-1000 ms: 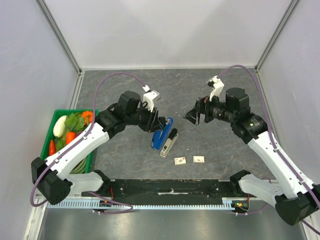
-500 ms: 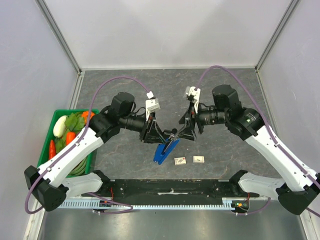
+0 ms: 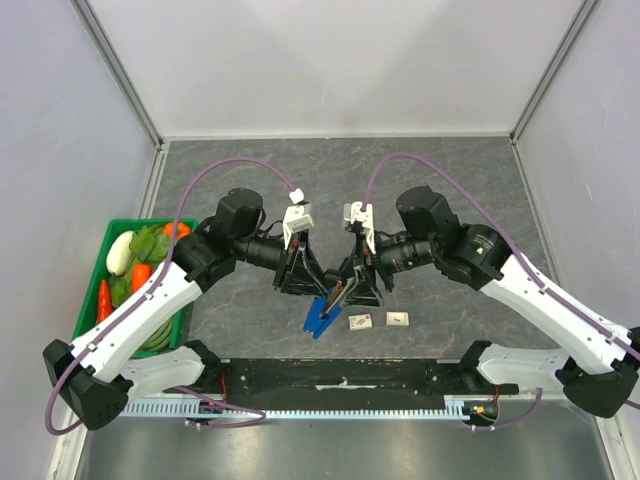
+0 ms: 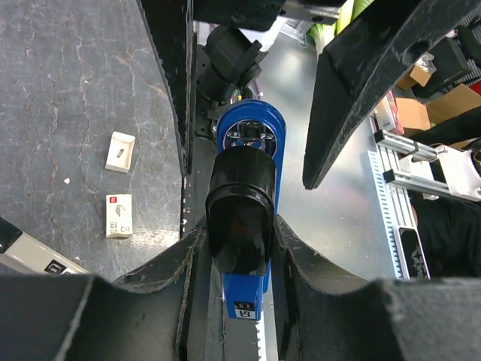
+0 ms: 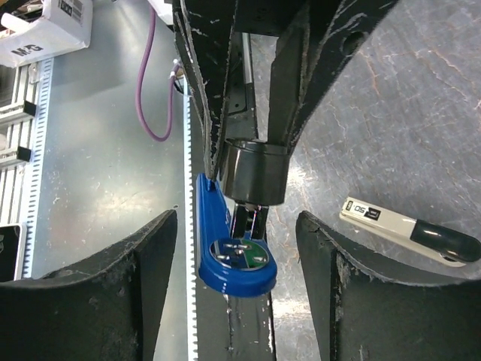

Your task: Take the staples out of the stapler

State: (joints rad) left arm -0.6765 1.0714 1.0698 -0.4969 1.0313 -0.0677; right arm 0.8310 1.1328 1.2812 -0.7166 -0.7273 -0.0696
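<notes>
My left gripper (image 3: 308,288) is shut on the blue stapler (image 3: 320,315) and holds it tilted above the table. In the left wrist view the stapler's black top (image 4: 240,214) sits between my fingers (image 4: 161,271), over its blue base (image 4: 252,135). My right gripper (image 3: 352,288) is open and faces the left one. In the right wrist view its fingers (image 5: 135,286) stand on either side of the stapler's blue front end (image 5: 233,263) without touching it. The black top (image 5: 255,173) is raised off the base there.
Two small white staple boxes (image 3: 360,321) (image 3: 398,319) lie on the table by the near edge. A white bar with a black end (image 5: 409,229) lies under the arms. A green bin of vegetables (image 3: 100,262) stands at the left. A black rail (image 3: 330,375) runs along the near edge.
My left gripper lifted the stapler and carried it toward the near edge. My right arm swung in from the right and now straddles the stapler's front end.
</notes>
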